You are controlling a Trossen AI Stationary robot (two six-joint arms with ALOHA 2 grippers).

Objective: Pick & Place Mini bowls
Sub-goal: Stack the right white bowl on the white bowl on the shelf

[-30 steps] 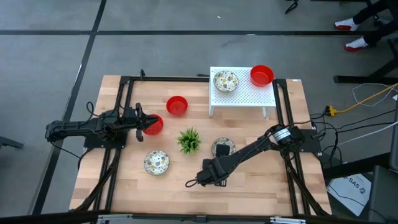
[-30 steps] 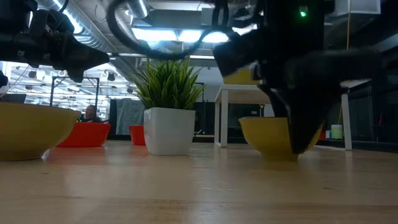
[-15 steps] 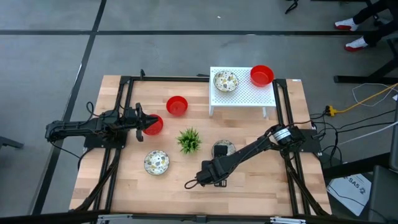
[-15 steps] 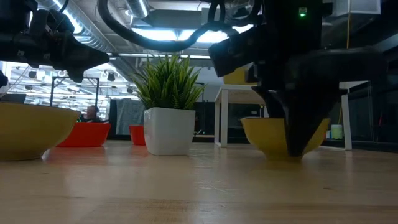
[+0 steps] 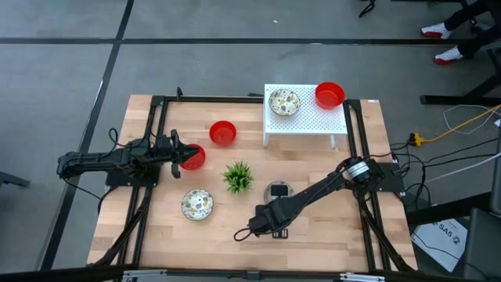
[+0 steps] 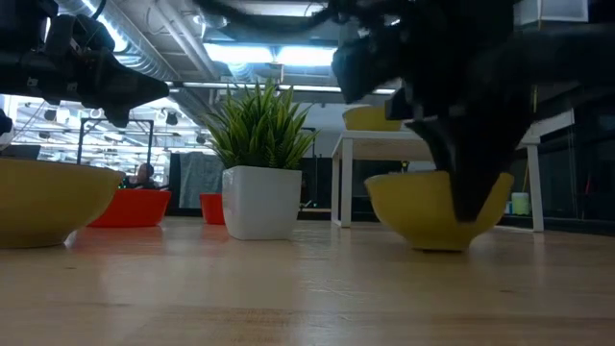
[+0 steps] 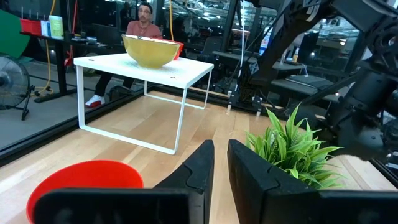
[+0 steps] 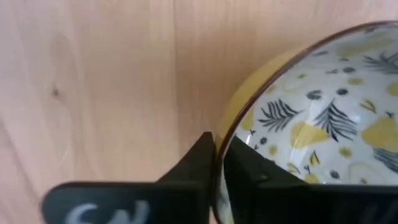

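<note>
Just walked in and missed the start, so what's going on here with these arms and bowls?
The right gripper is pinching the rim of a patterned bowl to the right of the plant. The left gripper sits by a red bowl, fingers nearly shut on nothing. Two bowls are on the white stand; the other four lie on the table.

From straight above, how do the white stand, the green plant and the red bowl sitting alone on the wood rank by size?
Largest to smallest in the high view:
1. White stand, clearly the biggest.
2. Green plant.
3. Lone red bowl.
The plant's leaf spread looks only slightly wider than the bowl, and it stands taller, nearer the camera, so that ranking is unsure.
</note>
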